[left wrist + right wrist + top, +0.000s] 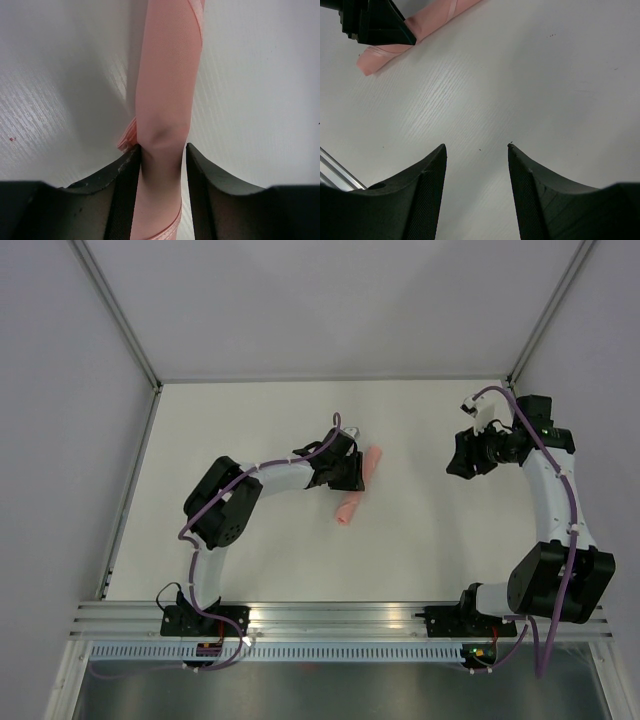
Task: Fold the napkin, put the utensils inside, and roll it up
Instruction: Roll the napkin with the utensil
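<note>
Near the middle of the white tabletop (420, 550), the pale salmon-pink cloth napkin (349, 506) lies rolled into a slim tube, its length slanting toward the far edge. The left gripper (162, 150) pinches the roll across its width, denting the cloth. Toward the right edge, the right gripper (476, 147) hangs spread above the tabletop, well apart from the roll.

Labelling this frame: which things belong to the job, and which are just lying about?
Job: rolled pale pink cloth napkin, left claw pinching it.
Other: white table, right claw open, apart from the roll.
</note>
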{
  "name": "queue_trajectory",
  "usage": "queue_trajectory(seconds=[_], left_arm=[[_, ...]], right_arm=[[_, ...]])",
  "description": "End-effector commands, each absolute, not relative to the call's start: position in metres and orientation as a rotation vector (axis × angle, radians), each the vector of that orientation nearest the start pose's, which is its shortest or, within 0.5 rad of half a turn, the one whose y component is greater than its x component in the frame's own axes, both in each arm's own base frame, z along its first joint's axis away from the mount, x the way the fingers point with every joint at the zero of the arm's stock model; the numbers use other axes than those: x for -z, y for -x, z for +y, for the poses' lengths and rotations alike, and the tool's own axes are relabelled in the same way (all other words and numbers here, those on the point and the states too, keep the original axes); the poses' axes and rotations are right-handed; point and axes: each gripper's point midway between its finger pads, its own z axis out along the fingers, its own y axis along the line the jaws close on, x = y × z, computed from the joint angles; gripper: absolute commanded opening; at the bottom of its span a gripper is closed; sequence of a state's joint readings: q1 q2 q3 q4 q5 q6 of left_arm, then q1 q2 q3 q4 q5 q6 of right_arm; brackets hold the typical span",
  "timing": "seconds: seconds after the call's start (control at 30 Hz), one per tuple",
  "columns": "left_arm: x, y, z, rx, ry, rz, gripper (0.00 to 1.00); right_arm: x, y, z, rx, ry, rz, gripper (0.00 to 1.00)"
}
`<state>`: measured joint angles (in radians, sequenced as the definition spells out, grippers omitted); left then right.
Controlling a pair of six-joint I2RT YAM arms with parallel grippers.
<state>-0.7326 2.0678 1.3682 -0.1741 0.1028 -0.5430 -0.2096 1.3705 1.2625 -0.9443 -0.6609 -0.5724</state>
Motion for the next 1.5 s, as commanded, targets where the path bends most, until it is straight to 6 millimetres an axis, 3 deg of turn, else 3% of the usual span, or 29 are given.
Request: queue_trajectory(seconds=[0.0,0.37,0.53,0.77,0.9,1.0,1.03,1.07,1.13,1.17,1.27,1.33,1.47], left_arm=[[0.046,-0.292,-0.311,0.401,-0.334,2.836,0.49],[0.035,-0.298,-0.321,0.471,-0.334,2.786,0.50],[0.028,-0.302,-0.325,0.495,-0.339,2.760,0.47],[0.021,-0.304,-0.328,0.515,-0.359,2.738,0.43],[0.019,-0.303,-0.331,0.536,-0.375,2.735,0.41],[0.020,-0.301,-0.331,0.545,-0.383,2.740,0.40],[0.019,-0.302,-0.332,0.551,-0.384,2.736,0.39],[0.020,-0.301,-0.333,0.558,-0.387,2.740,0.39],[0.021,-0.300,-0.333,0.564,-0.391,2.742,0.39],[0.022,-0.299,-0.334,0.574,-0.393,2.745,0.39],[0.023,-0.299,-0.335,0.577,-0.400,2.743,0.38],[0.024,-0.298,-0.335,0.578,-0.405,2.746,0.38],[0.024,-0.298,-0.334,0.580,-0.412,2.744,0.38]], right_arm=[[-0.187,-0.310,0.026,-0.527,0.646,2.304,0.58],[-0.178,-0.306,0.025,-0.533,0.657,2.328,0.54],[-0.176,-0.307,0.025,-0.540,0.661,2.334,0.45],[-0.166,-0.318,0.035,-0.562,0.706,2.368,0.43],[-0.155,-0.325,0.064,-0.656,0.795,2.366,0.43],[-0.144,-0.333,0.091,-0.819,0.844,2.349,0.44],[-0.130,-0.337,0.097,-0.892,0.832,2.379,0.43],[-0.133,-0.345,0.106,-0.958,0.814,2.353,0.42],[-0.112,-0.351,0.117,-1.090,0.777,2.381,0.40],[-0.114,-0.354,0.125,-1.178,0.753,2.349,0.40],[-0.095,-0.370,0.136,-1.264,0.713,2.356,0.39],[-0.083,-0.368,0.159,-1.326,0.705,2.385,0.39],[-0.075,-0.377,0.186,-1.390,0.676,2.348,0.39]])
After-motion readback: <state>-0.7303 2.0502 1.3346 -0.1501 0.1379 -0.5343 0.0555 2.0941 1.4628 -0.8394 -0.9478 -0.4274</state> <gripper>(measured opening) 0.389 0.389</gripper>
